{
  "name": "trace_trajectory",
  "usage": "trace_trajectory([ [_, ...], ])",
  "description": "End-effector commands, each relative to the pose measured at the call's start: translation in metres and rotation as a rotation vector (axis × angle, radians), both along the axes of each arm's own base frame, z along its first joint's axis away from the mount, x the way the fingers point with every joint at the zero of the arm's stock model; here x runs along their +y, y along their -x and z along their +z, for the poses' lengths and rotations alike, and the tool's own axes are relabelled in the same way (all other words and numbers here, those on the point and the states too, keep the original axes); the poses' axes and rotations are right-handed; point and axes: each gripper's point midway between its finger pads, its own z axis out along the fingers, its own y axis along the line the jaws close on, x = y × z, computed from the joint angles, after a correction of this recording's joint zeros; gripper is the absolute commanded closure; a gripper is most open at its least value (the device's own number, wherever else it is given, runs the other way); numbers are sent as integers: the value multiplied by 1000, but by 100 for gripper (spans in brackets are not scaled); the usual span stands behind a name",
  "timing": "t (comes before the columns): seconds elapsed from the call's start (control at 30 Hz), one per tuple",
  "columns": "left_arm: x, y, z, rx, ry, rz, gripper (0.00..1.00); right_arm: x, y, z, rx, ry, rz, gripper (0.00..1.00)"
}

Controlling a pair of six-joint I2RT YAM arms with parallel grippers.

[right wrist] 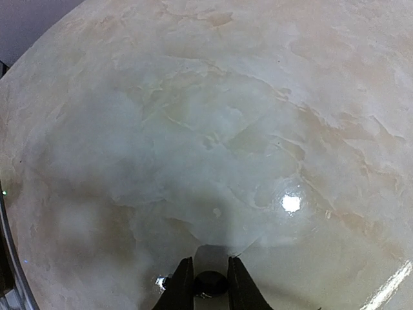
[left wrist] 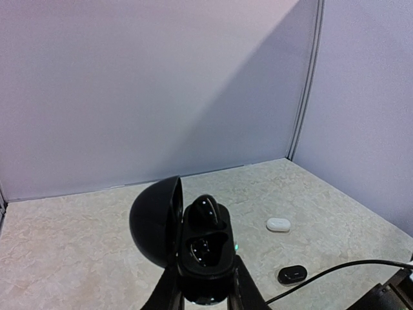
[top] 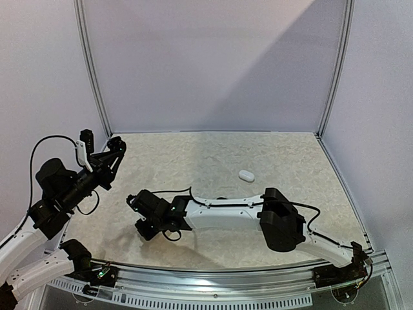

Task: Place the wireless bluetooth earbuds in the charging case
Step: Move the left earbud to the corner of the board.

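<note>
My left gripper (left wrist: 205, 287) is shut on an open black charging case (left wrist: 203, 258), held upright above the table with its lid (left wrist: 155, 226) swung out to the left. A glossy black earbud (left wrist: 205, 210) sits in the case's upper slot and sticks up a little. The lower slot (left wrist: 205, 248) shows glints; I cannot tell whether it holds an earbud. My right gripper (right wrist: 206, 284) is shut on a small round black earbud (right wrist: 211, 284), low over the table. In the top view the left gripper (top: 117, 152) is at the far left and the right gripper (top: 143, 223) reaches across to the left-centre.
A closed white case (top: 246, 175) lies on the marbled table; it also shows in the left wrist view (left wrist: 278, 224). A small flat black oval object (left wrist: 292, 274) lies nearer, beside a black cable (left wrist: 335, 274). Pale walls enclose the back and sides.
</note>
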Motion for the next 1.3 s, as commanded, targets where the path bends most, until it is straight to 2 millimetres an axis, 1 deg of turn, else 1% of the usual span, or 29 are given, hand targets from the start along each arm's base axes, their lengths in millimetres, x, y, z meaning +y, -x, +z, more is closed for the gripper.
trace_trajectory([
  [0.0,1,-3,3,-16,3,2,100,-16,17,-32,24,113,34,82],
  [0.13,1,-3,3,-17,5,1,100,-19,17,-31,17,114,31,87],
  [0.3,1,-2,2,-13,-1,-1,100,-24,14,-18,-20,115,37,91],
  [0.37,1,-2,2,-14,-4,-2,100,-30,11,-11,-49,130,40,92],
  [0.43,0,-2,2,-17,-11,-6,100,-41,7,-4,-71,157,38,92],
  [0.47,0,-1,2,-19,-11,-8,100,-49,7,-5,-79,181,41,92],
  [0.53,-1,-1,2,-22,-18,-15,100,-66,5,-6,-88,232,39,92],
  [0.57,-2,0,2,-25,-20,-19,100,-76,5,-3,-91,255,41,93],
  [0.6,-2,0,2,-25,-23,-22,100,-87,6,-7,-89,290,44,93],
  [0.67,-4,1,2,-31,-30,-33,100,-109,10,-4,-90,353,56,93],
  [0.77,-6,3,3,-41,-49,-50,100,-153,18,-15,-72,499,78,94],
  [0.8,-7,3,2,-44,-55,-53,100,-167,21,-14,-67,541,83,94],
  [0.87,-8,3,1,-45,-63,-59,100,-197,29,-21,-44,642,94,94],
  [0.93,-9,3,1,-44,-65,-64,100,-222,35,-21,-20,719,109,94],
  [1.03,-10,4,2,-47,-65,-73,100,-252,44,-19,12,816,131,94],
  [1.13,-11,4,1,-47,-69,-75,100,-274,49,-17,37,900,148,94],
  [1.27,-11,4,2,-52,-72,-76,100,-299,53,-24,60,1028,181,94],
])
